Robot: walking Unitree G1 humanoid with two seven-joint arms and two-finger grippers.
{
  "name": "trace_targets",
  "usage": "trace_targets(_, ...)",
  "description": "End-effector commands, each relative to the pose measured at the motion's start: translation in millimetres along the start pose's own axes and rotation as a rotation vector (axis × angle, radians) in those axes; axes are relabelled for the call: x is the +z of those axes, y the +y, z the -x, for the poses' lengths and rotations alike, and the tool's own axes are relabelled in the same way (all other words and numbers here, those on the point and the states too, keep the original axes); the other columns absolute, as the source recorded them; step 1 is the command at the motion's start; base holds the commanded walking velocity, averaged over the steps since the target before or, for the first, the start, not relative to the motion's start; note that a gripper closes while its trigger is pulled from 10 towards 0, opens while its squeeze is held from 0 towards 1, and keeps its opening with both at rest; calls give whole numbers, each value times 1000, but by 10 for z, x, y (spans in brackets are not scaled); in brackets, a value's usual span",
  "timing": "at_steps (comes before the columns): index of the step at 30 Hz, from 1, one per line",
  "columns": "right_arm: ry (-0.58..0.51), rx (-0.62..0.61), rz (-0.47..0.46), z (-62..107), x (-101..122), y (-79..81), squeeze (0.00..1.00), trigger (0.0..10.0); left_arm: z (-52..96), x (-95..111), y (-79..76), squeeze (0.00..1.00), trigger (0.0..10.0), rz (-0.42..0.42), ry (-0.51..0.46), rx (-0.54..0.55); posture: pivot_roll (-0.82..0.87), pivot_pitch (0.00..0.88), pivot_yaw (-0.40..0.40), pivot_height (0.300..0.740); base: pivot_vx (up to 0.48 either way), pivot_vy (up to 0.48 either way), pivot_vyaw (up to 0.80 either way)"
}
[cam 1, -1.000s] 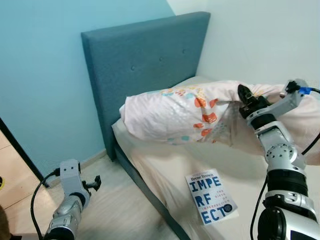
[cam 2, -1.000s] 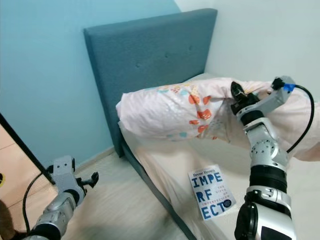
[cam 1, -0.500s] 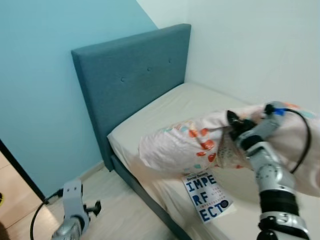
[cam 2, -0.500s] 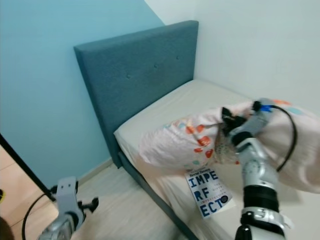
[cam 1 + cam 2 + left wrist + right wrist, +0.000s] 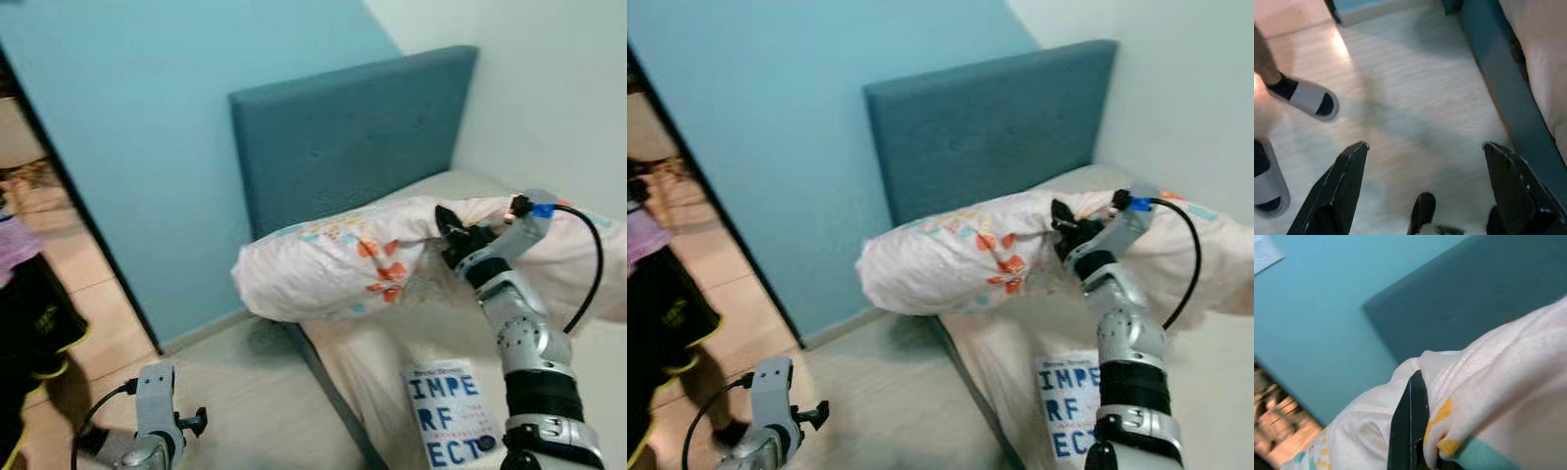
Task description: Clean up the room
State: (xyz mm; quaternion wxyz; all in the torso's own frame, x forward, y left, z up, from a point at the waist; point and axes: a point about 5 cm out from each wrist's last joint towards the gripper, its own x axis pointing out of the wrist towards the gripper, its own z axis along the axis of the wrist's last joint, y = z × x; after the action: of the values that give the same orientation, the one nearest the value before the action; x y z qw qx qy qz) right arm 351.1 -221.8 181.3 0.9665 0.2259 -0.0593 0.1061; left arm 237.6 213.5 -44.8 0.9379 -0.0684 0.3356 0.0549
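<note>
Now right gripper (image 5: pixel 453 233) jaws clamped on pillow (image 5: pixel 333 269), lengthwise across headboard (image 5: pixel 353 137), jutting past bed edge.

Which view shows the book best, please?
The left eye view: the book lies on the bed below the pillow, its cover lettering nearly whole. The right eye view cuts off its right side behind the right arm.

pillow (image 5: pixel 333 264): soft printed cloth, matt, creased
headboard (image 5: pixel 353 137): woven fabric, matt
book (image 5: pixel 449 416): smooth paper cover, perhaps slightly glossy
floor (image 5: pixel 1415 107): pale wood-look, faint sheen
</note>
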Motion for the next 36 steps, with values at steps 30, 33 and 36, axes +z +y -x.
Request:
trace_targets(30,-95,-109,122,-96,254,-30,0,10000,-18,32,-97,0,10000,-13,-22,-49,-21,0,-36,740,8,-157,339)
trace_targets(33,-93,-111,125,-103,250,-26,0,10000,-13,4,-103,0,10000,-14,-14,-51,-20,0,-36,740,266,0,0)
trace_targets(36,-91,-115,129,-99,245,-33,0,10000,-2,-42,-104,0,10000,-17,0,-51,-23,0,-35,740,297,0,0)
